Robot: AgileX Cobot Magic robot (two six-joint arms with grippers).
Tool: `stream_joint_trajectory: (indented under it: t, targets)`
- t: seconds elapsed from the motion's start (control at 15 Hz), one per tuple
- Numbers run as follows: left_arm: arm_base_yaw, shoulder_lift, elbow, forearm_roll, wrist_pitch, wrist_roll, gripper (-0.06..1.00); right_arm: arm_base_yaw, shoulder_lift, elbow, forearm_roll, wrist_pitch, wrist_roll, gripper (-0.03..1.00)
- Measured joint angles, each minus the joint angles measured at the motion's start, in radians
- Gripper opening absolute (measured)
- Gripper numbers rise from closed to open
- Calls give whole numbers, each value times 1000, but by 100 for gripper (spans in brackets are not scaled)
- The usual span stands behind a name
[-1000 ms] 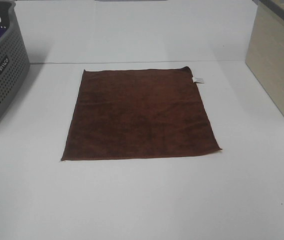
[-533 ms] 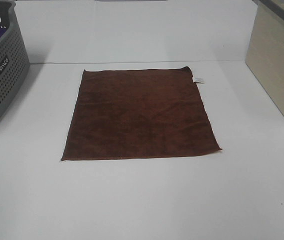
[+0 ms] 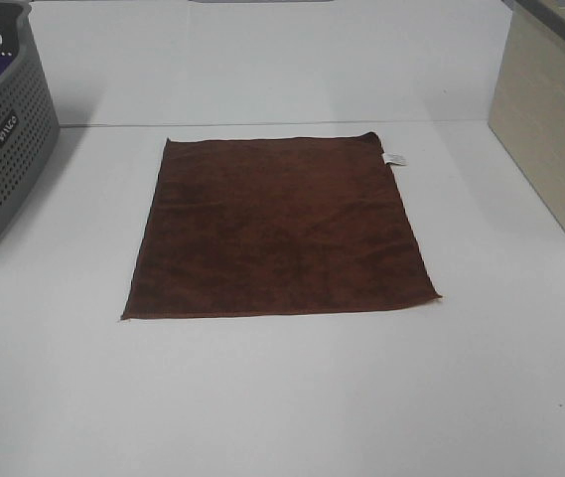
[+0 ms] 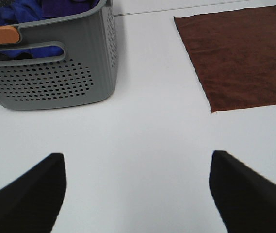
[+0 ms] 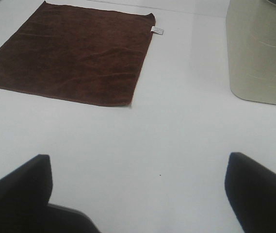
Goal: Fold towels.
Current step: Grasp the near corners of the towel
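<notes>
Towel (image 3: 280, 229): as it lies spread flat in a single layer, we see this dark reddish-brown square of soft cloth in the middle of the white table (image 3: 282, 397).
Edges: all four stitched edges rest on the tabletop; the far edge runs just beside a thin seam line, and a small white tag (image 3: 394, 159) sticks out at the far right corner.
Left margin: we find a strip of tabletop between the towel and the grey perforated plastic basket (image 3: 4, 149), which holds blue cloth (image 4: 31, 12).
Right margin: a like strip separates the towel from the beige bin (image 3: 550, 129).
Near margin: the widest band of table runs in front of the near edge.
Left gripper (image 4: 135, 160): jaws spread wide, holding nothing, over the near-left table, well apart from the towel.
Right gripper (image 5: 138, 158): jaws spread wide, holding nothing, over the near-right table, apart from the towel.
</notes>
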Motion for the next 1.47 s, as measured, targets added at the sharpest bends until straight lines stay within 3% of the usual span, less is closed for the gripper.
stream_joint_trajectory:
  t: [1.47]
  targets:
    - [0, 0, 0, 0, 0, 0, 75, 0, 0, 0, 0, 0, 0, 92]
